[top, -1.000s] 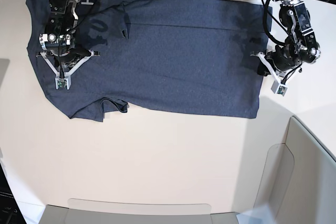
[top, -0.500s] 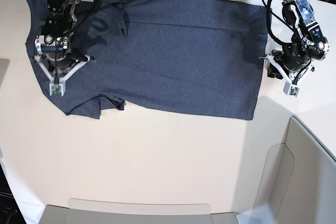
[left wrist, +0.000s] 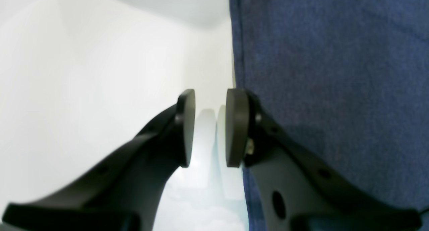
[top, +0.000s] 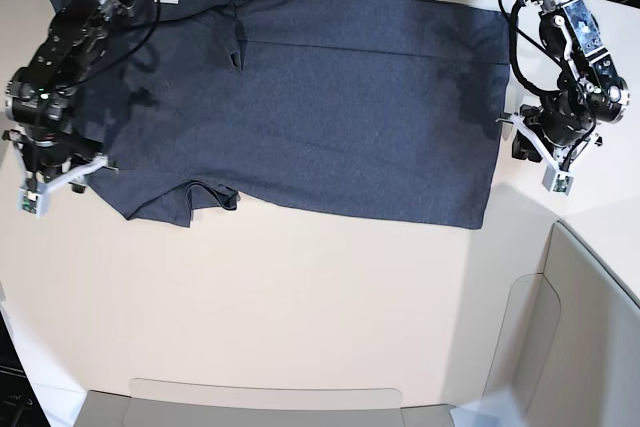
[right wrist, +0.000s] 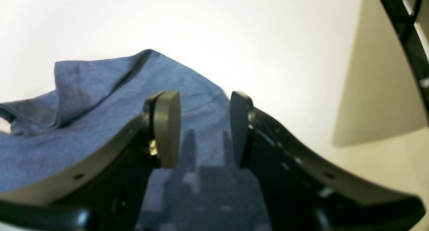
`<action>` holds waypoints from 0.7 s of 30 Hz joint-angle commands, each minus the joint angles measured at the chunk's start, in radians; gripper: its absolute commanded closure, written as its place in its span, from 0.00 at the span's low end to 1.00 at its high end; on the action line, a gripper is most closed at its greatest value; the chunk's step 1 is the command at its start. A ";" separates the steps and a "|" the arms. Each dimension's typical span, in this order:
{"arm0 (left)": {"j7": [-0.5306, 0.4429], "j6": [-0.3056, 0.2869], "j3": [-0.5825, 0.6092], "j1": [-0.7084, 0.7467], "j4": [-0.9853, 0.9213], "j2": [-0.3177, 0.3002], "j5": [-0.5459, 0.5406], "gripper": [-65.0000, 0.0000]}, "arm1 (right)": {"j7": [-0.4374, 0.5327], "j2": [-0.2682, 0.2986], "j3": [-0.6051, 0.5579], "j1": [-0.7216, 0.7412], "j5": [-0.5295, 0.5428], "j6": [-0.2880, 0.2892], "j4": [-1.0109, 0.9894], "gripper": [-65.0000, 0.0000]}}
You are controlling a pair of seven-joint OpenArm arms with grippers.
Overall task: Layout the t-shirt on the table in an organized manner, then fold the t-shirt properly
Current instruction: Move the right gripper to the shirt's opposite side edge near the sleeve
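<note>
Cloth spread flat across the desk is what the base view gives: the t-shirt lies nearly full width, white lettering at its far corner, a sleeve bunched at its near edge. Only the left wrist view shows the left pincer released, pads parted over bare desk, with the shirt's hem running straight just to one side of it, under one finger. Only the right wrist view shows the right pincer likewise released and empty, above the shirt's rumpled corner, pale desk beyond. Broad open desk lies outward of both pincers and along the shirt's near edge.
</note>
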 commanded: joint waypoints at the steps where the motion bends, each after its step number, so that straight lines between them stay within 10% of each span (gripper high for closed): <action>1: -0.019 -0.001 -0.002 -0.011 0.014 -0.015 -0.011 0.75 | 0.003 0.026 0.035 0.027 0.035 0.044 -0.014 0.62; 14: -0.026 -0.003 0.000 -0.006 -0.029 -0.017 -0.011 0.75 | 0.007 0.346 0.120 0.123 0.428 0.285 -0.649 0.62; 21: -0.028 -0.003 0.000 -0.006 -0.029 -0.017 -0.011 0.75 | 0.009 0.366 0.110 0.145 0.448 0.360 -0.851 0.62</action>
